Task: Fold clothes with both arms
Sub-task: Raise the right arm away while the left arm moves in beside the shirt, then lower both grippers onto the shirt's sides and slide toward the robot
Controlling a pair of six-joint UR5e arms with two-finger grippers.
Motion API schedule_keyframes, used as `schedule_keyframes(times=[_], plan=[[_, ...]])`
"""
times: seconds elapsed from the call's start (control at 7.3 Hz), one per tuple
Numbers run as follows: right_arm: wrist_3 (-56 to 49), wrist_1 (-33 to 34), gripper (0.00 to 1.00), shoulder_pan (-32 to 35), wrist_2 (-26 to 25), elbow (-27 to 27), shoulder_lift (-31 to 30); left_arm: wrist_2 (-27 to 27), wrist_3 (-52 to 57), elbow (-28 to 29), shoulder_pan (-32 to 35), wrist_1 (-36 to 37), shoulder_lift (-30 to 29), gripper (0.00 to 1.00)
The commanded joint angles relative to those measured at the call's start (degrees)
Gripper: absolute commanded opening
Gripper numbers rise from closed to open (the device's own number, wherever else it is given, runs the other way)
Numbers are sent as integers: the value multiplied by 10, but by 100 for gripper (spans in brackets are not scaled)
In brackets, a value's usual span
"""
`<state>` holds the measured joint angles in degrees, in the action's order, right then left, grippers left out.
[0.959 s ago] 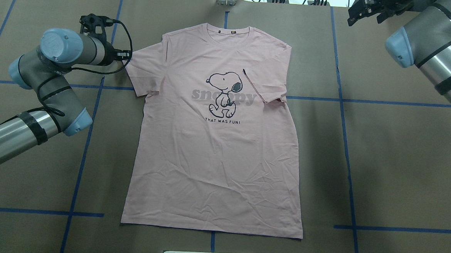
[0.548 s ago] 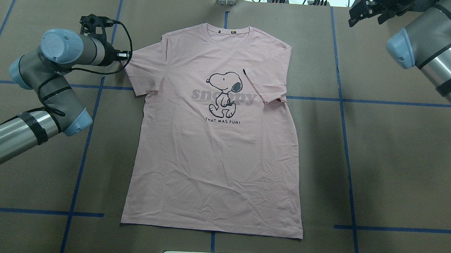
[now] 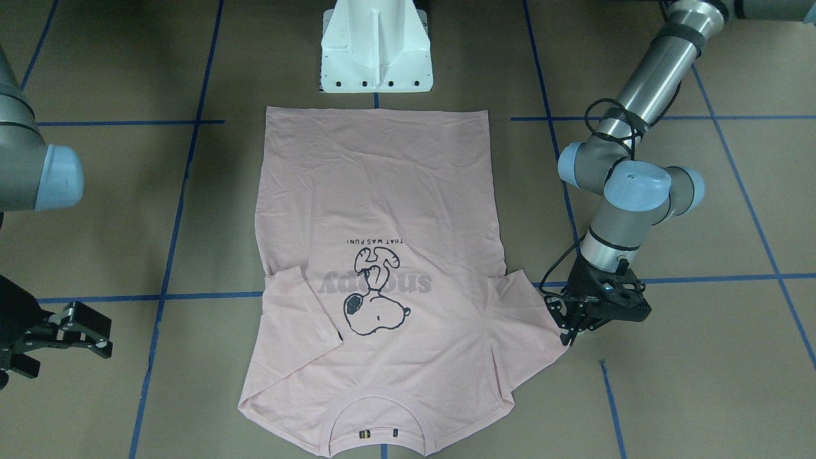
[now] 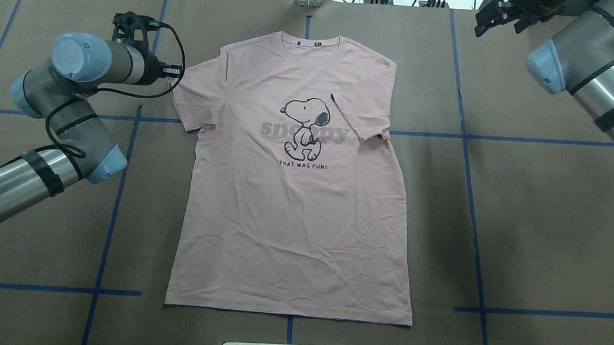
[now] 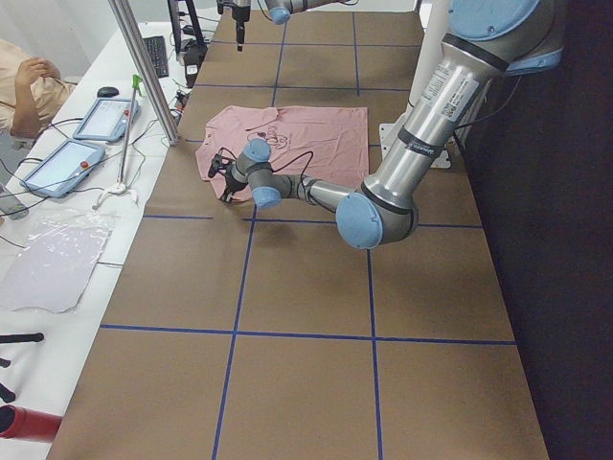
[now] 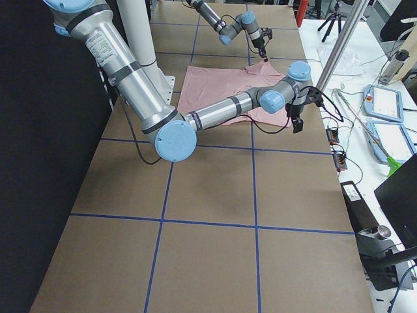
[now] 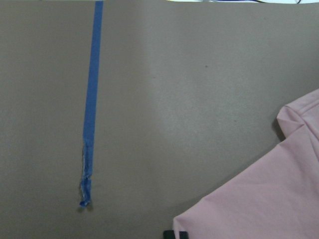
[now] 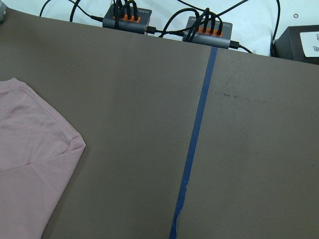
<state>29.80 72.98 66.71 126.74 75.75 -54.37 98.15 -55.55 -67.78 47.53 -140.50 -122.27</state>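
As the table (image 4: 545, 232) bears the shirt (image 4: 294, 208) flat at its middle, print up, collar toward 12 o'clock from overhead, the left gripper (image 3: 567, 331) meets the sleeve tip at 10 o'clock; whether it pinches cloth I cannot tell. The right gripper (image 3: 102, 340), at 1 o'clock, has its fingers (image 3: 83, 315) spread and empty, well apart.

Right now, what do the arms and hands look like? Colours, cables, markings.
Both match: left arm and right arm have silver-grey tubes, light blue joint caps and black tape bands. A black cable loops outside the left arm's wrist. The left hand and right hand are black, two-fingered.
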Motion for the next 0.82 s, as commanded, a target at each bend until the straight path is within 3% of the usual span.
schedule_keyframes(times=[0.0, 0.27, 0.55, 0.69], plan=[[0, 0, 100, 0, 0, 2, -1, 1, -4, -77, -1, 89, -3, 0], [1, 1, 100, -1, 0, 2, -1, 1, -50, -139, -15, 220, -29, 0], [2, 1, 100, -2, 0, 2, -1, -2, -75, -130, -39, 278, -77, 0], [3, 1, 100, -3, 0, 2, 0, -3, -95, -88, -45, 284, -116, 0]])
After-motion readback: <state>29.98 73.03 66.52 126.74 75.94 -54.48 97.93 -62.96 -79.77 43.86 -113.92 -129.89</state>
